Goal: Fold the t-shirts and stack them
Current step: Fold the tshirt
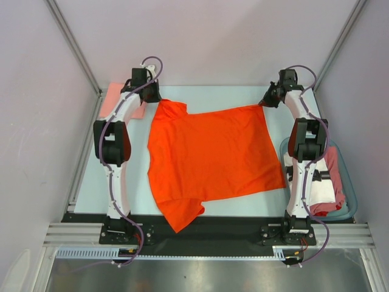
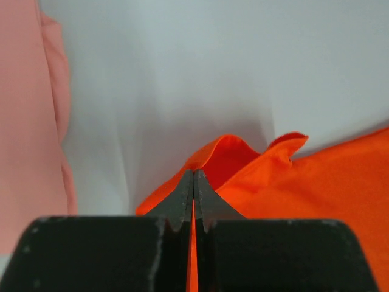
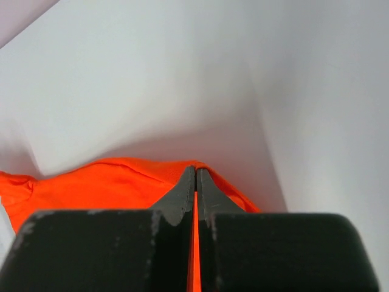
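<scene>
An orange t-shirt [image 1: 209,155] lies spread across the table, one sleeve hanging toward the front edge. My left gripper [image 1: 157,97] is shut on the orange t-shirt's far left corner, seen in the left wrist view [image 2: 194,176] with orange cloth [image 2: 316,176] pinched between the jaws. My right gripper [image 1: 265,101] is shut on the shirt's far right corner, seen in the right wrist view [image 3: 196,173] with orange cloth [image 3: 103,182] between the jaws. Both corners sit near the table's far edge.
A folded pink shirt [image 1: 115,100] lies at the far left corner, also at the left of the left wrist view [image 2: 30,121]. A teal basket [image 1: 349,201] at the right holds red and white shirts [image 1: 325,182]. White walls enclose the table.
</scene>
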`<state>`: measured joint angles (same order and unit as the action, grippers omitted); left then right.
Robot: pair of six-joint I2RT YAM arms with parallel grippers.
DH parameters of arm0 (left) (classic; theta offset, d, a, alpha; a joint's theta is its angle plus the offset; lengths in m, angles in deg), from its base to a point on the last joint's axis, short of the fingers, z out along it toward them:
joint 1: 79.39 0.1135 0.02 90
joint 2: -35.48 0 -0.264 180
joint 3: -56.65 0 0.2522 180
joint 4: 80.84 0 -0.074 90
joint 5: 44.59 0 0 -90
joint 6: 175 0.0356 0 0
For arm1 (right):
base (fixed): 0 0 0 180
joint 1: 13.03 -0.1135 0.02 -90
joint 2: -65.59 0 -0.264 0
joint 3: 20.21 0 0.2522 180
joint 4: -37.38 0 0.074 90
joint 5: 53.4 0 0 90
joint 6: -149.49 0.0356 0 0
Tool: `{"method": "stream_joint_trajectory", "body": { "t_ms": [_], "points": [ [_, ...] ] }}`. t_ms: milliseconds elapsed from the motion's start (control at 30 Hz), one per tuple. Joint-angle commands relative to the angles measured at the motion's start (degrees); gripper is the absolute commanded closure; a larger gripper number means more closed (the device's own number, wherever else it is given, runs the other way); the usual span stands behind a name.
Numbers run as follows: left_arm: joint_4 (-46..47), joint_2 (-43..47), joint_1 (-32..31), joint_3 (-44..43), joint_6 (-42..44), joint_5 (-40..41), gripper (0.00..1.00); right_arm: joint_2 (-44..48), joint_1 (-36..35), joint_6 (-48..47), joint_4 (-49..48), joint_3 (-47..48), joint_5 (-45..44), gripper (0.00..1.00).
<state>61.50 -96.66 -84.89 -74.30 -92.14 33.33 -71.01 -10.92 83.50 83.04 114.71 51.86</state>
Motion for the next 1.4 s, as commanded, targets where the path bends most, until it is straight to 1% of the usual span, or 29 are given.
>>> {"method": "stream_joint_trajectory", "body": {
  "t_ms": [0, 233, 300, 500, 600, 633, 800, 900, 1033, 1367],
  "points": [
    [-4.4, 8.6, -0.4, 2.6, -1.7, 0.5, 1.0, 1.8, 0.2, 0.8, 5.7, 1.6, 1.4, 1.0],
    [-7.8, 16.2, -0.8, 10.8, -2.8, 1.0, 1.0, 2.2, 0.7, -3.0, 12.9, 0.7, 0.8, 1.0],
    [-9.1, 18.4, -0.9, 11.6, -2.8, 0.9, 1.0, 2.4, 1.0, -3.6, 14.0, 0.2, 0.5, 1.0],
    [-12.3, 23.3, -2.2, 15.1, -2.2, 1.2, 1.0, 6.6, 1.1, -3.9, 13.7, -4.4, -1.6, 1.0],
    [-13.8, 26.3, -3.7, 18.4, -1.7, 2.1, 1.0, 9.1, 1.1, -3.7, 14.0, -7.9, -1.6, 1.0],
    [-13.9, 28.0, -4.0, 20.7, -1.9, 2.4, 1.0, 9.9, 1.1, -3.8, 14.0, -8.9, -1.6, 1.0],
    [-14.2, 33.1, -4.8, 26.6, -4.3, 2.7, 1.0, 14.9, 1.3, -4.5, 13.5, -16.4, -2.4, 1.0],
    [-14.2, 36.3, -5.8, 30.6, -5.3, 2.5, 1.0, 17.0, 1.9, -4.0, 12.8, -19.0, -2.3, 1.0],
    [-14.0, 39.7, -6.4, 36.8, -6.4, 3.7, 1.0, 17.8, 2.1, -3.7, 12.9, -20.4, -1.7, 1.0],
    [-14.9, 44.9, -6.8, 43.2, -8.6, 1.7, 1.0, 18.0, 2.3, -3.8, 13.7, -21.4, -2.6, 1.0]
  ]
}}
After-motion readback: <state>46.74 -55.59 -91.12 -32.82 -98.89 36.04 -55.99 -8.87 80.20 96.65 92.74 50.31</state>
